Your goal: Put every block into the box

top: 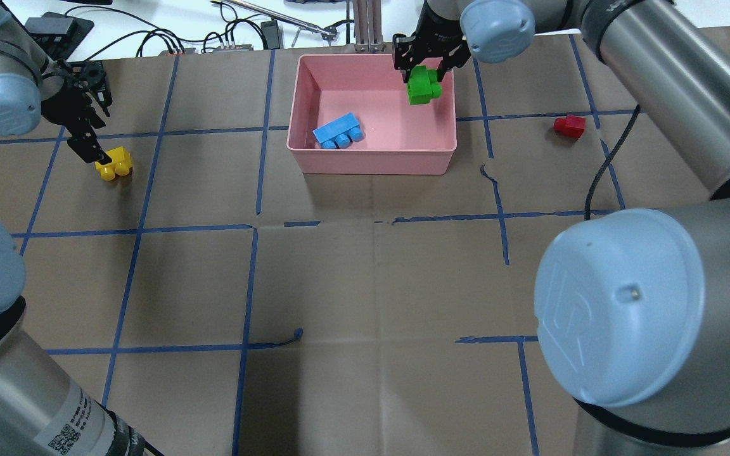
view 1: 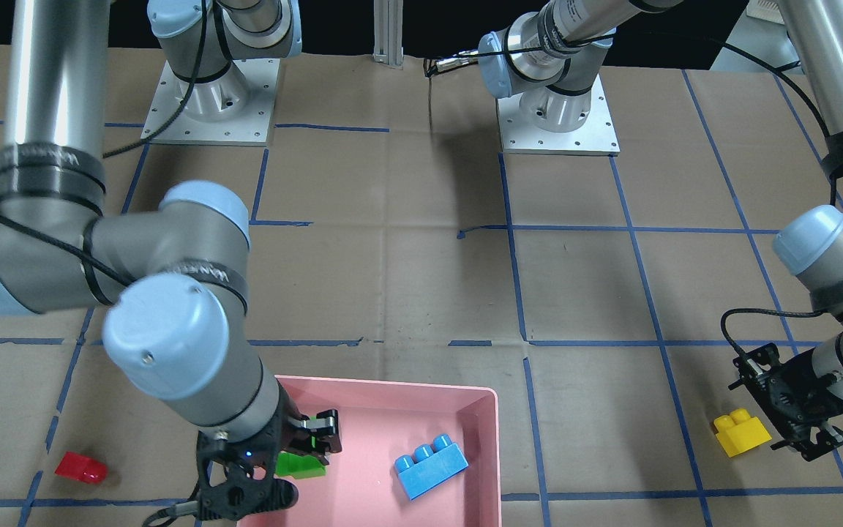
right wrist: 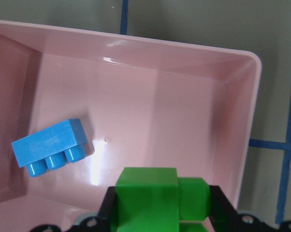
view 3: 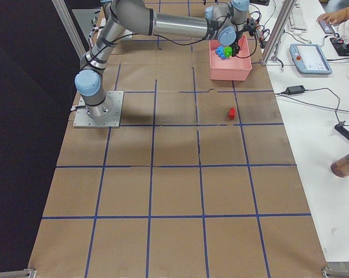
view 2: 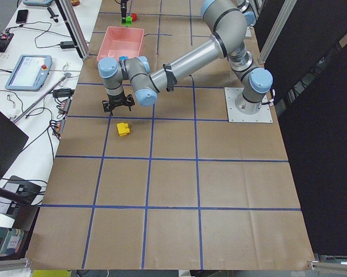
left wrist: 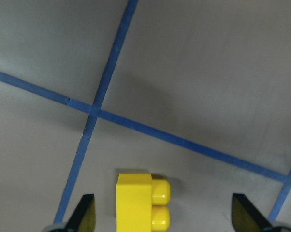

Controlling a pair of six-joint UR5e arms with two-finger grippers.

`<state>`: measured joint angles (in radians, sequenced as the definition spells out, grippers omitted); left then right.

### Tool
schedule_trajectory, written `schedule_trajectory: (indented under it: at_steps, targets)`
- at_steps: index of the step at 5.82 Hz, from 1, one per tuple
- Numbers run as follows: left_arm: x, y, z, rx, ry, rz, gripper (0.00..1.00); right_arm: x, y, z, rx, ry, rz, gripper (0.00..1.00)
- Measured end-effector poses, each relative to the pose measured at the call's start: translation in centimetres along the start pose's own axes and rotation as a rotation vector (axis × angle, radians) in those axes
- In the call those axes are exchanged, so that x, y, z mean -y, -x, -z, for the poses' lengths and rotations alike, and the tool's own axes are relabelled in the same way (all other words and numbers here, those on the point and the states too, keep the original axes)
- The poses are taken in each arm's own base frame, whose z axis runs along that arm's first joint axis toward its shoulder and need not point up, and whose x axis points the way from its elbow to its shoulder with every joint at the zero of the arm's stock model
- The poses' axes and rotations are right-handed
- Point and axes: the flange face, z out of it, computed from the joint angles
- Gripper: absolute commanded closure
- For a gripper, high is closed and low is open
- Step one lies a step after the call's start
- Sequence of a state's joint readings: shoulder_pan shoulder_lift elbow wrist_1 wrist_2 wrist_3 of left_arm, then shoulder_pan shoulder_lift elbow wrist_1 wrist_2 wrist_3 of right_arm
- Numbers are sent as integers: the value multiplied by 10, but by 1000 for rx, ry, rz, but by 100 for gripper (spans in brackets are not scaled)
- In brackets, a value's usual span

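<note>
Green studded plastic brick (top: 423, 87) gripped by right gripper (top: 424, 71) over far-right corner of shallow pink tray (top: 371, 161), left gripper (left wrist: 166, 215) spread above yellow brick (left wrist: 133, 203), brown blue-gridded tabletop (top: 371, 285)

A robotics lab — taped-grid table (view 2: 173, 190), bolted arm base (view 1: 557, 117), teach pendant (view 3: 309, 59) and cables (top: 161, 42) alongside.

Glossy pink plastic box (top: 371, 161), smooth plastic blue block (top: 339, 132), matt creased brown paper table cover (top: 371, 285)
</note>
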<state>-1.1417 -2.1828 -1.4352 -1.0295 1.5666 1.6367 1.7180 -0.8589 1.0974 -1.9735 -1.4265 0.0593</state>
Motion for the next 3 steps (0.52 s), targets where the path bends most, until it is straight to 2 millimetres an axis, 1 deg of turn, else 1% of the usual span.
schedule_trajectory:
  at_steps: [1,2,3]
  targets:
    - [-8,1,-23,30,2,6,0,4,0,-26,0,-4,-4,1]
    - [-9,0,-38,30,1,8,0,6,0,-33,0,-17,-6,0]
    - [-10,-2,-47,21,1,9,0,6,0,-31,-5,-22,-6,0]
